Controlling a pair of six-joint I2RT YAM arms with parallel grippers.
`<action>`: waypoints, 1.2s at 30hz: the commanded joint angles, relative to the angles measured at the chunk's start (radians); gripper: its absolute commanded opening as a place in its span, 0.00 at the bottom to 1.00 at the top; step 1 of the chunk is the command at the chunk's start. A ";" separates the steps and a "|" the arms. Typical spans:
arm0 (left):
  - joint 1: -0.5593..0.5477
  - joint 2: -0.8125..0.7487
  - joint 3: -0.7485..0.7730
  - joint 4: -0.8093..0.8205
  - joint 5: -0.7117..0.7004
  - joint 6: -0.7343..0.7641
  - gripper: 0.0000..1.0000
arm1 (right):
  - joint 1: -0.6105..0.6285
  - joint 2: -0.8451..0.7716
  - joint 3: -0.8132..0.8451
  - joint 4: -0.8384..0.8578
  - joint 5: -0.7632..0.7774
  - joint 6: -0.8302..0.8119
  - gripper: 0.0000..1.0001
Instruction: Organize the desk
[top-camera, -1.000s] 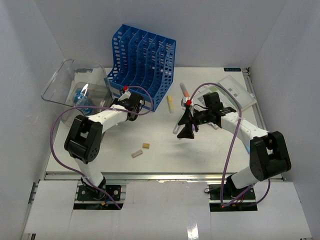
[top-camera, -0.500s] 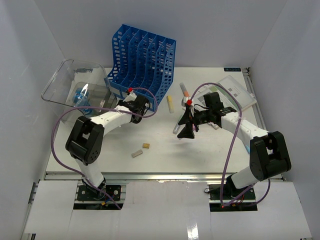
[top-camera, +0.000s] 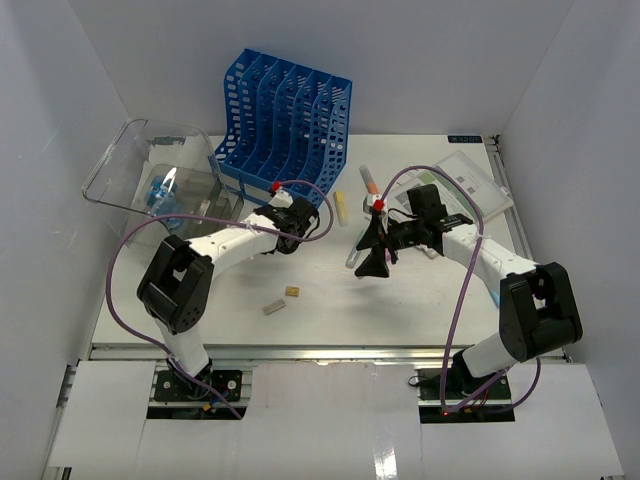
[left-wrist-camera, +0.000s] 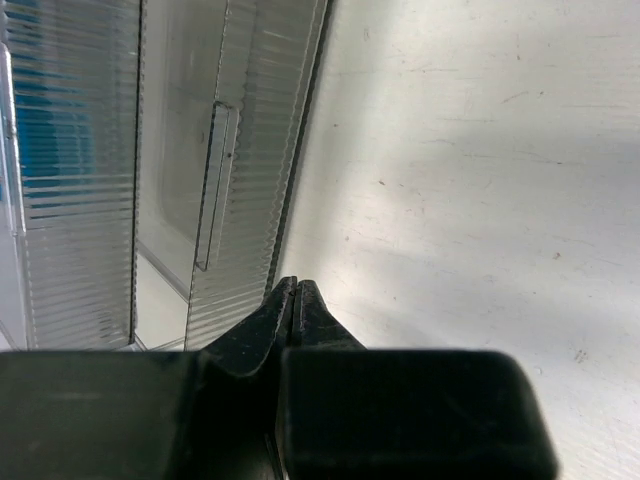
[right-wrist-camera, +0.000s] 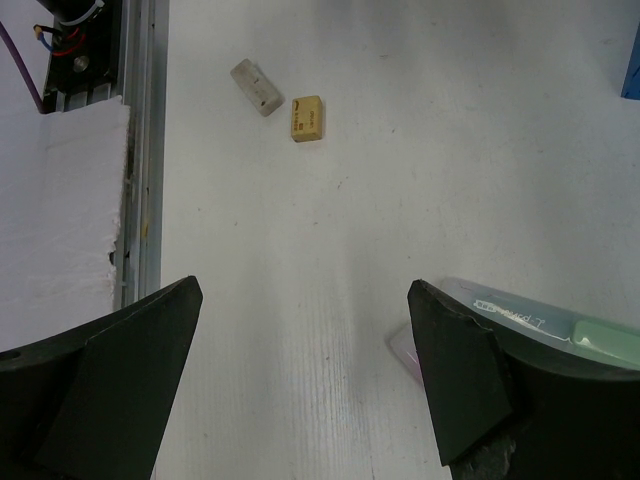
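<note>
- White walls closed in the desk, which lay beneath both grippers.
- The left gripper was pinched shut, empty, with a clear bin at its left.
- The right gripper gaped wide, empty, above bare desk, with a yellow eraser ahead.

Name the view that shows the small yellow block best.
The right wrist view: the yellow block lies large and unobstructed on the desk, beside a grey block. The top external view shows the yellow block only as a tiny speck. The left wrist view misses it.
</note>
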 joint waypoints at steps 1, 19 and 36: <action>0.002 -0.043 0.041 -0.035 0.029 -0.060 0.00 | -0.005 0.003 0.015 -0.017 -0.021 -0.016 0.90; 0.197 -0.237 0.020 0.057 0.304 0.110 0.73 | -0.005 0.003 0.013 -0.021 -0.012 -0.024 0.91; 0.343 -0.191 -0.066 0.102 0.620 0.132 0.42 | -0.007 0.009 0.014 -0.024 -0.012 -0.027 0.91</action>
